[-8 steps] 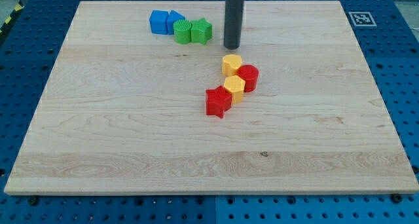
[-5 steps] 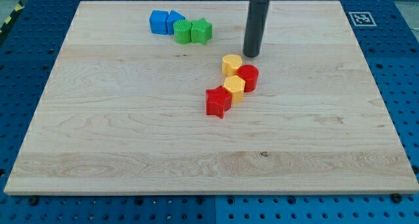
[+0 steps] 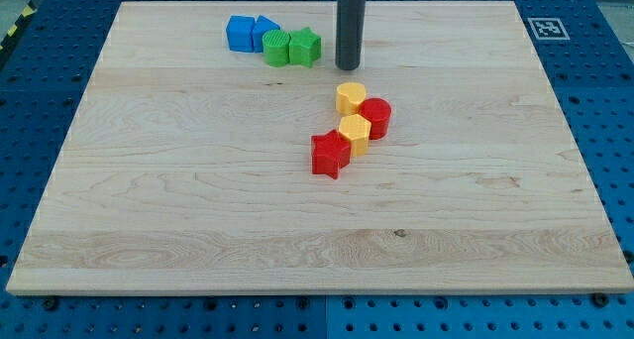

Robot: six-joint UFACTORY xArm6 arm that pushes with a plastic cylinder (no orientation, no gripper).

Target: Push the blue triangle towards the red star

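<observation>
The blue triangle [image 3: 264, 32] sits near the view's top left, between a blue cube [image 3: 240, 33] on its left and a green cylinder [image 3: 276, 48] on its right. The red star [image 3: 330, 154] lies near the board's middle, touching a yellow block [image 3: 355, 133]. My tip [image 3: 347, 67] rests on the board just right of a green star [image 3: 305, 47], well right of the blue triangle and above the red star.
A second yellow block [image 3: 351, 97] and a red cylinder [image 3: 375, 117] cluster with the red star group below my tip. The wooden board [image 3: 149, 200] sits on a blue perforated table. A marker tag [image 3: 545, 28] is at the board's top right corner.
My tip swung right toward the yellow and red cluster, then came back left and slightly up, ending near the green star. No block has moved.
</observation>
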